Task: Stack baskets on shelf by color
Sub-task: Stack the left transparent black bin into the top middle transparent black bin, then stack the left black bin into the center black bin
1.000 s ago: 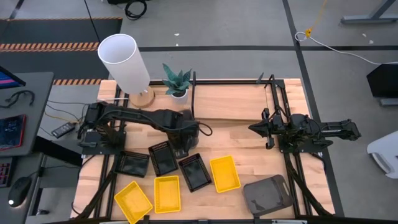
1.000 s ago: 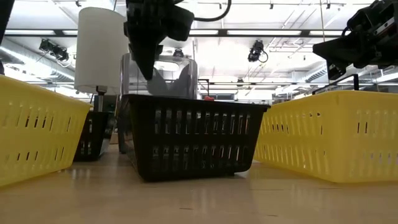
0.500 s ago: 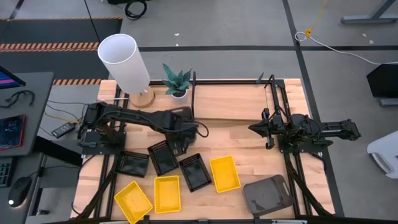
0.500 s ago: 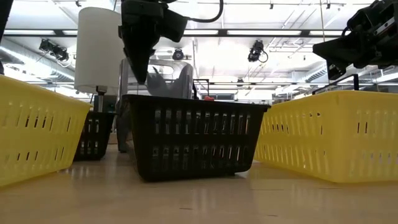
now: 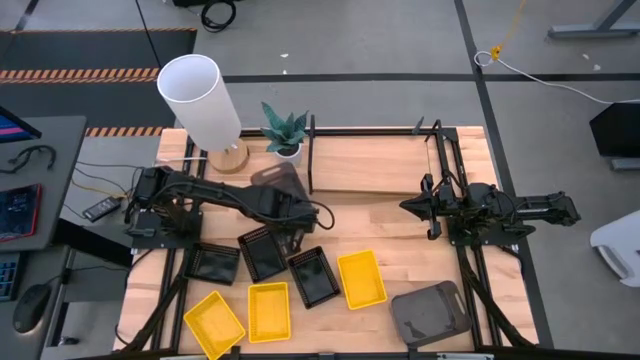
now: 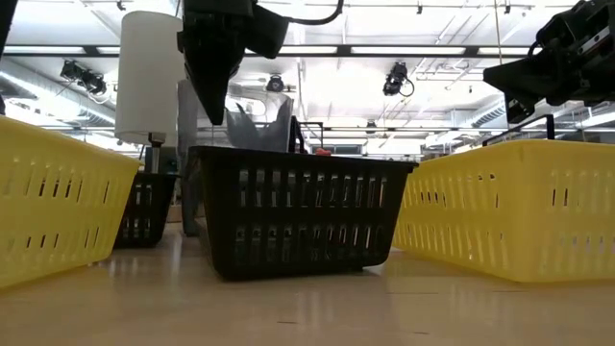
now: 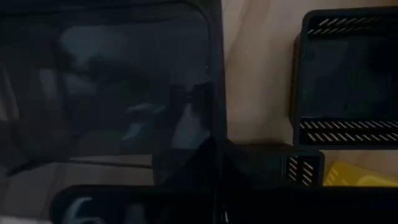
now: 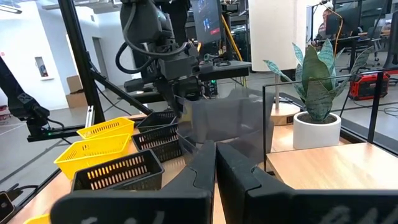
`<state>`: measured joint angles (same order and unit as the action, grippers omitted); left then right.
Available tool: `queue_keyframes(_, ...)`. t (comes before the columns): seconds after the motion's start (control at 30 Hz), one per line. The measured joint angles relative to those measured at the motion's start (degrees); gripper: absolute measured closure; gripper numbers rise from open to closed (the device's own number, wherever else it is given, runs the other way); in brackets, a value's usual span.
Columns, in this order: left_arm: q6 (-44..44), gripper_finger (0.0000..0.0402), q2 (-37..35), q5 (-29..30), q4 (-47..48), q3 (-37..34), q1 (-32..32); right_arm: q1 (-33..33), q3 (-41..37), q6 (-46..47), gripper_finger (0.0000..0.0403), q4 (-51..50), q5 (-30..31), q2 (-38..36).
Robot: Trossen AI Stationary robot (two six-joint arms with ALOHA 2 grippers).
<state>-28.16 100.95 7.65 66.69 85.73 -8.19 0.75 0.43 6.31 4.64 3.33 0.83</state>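
a tall white round lamp stands at the far left of the light wooden desk, with a small green plant in a white pot beside it. the left arm's gripper is near the middle of the desk, and its fingers are clamped on the edge of a smoky grey see-through plastic basket. in the right wrist view this grey basket is tipped up on its side, its lower edge on the desk, just beside the black rod at the shelf's left end.

in front of that arm, three black plastic baskets with slits lie near each other: one on the left, one in the middle and one on the right. nearer the front edge lie three yellow plastic baskets and.

the low light wooden shelf with thin black metal rods sits at the back of the desk, right of the plant. nothing lies on its board.

a second smoky grey basket lies flat at the front right of the desk. the right arm's gripper hangs above the desk at the right, and its fingers are pressed together with nothing in them.
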Motion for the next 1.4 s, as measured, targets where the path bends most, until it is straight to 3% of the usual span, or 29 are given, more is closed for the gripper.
queue_keyframes(0.23,-0.3,0.0391,0.0,1.1,-1.1,0.0,0.1,0.0,0.0,0.0,0.0384,0.0,0.0,0.0)
queue_keyframes(0.43,-2.8,0.0362,0.0,3.6,-2.6,0.0,0.2,0.0,0.0,0.0,0.0384,0.0,0.0,0.0)
queue_keyframes(0.63,-5.4,0.0357,0.0,4.3,-2.8,0.0,0.3,0.0,0.0,0.0,0.0384,0.0,0.0,0.0)
queue_keyframes(0.8,-7.7,0.0323,0.0,4.5,-3.4,0.0,0.3,0.0,0.0,0.0,0.0384,0.0,0.0,0.0)
queue_keyframes(0.9,-8.7,0.0299,-0.1,1.5,-4.8,1.2,0.3,0.0,0.0,0.0,0.0384,0.0,0.0,0.0)
queue_keyframes(1.1,-7.2,0.0285,-0.3,0.1,-14.8,7.1,0.0,0.0,0.0,0.0,0.0384,0.0,0.0,0.0)
queue_keyframes(1.23,-7.9,0.0285,0.2,-4.3,-28.1,7.7,-0.1,0.0,0.0,0.0,0.0384,0.0,0.0,0.0)
queue_keyframes(1.4,-11.7,0.0285,3.8,-8.1,-37.3,7.5,-1.6,0.0,0.0,0.0,0.0384,0.2,0.0,0.0)
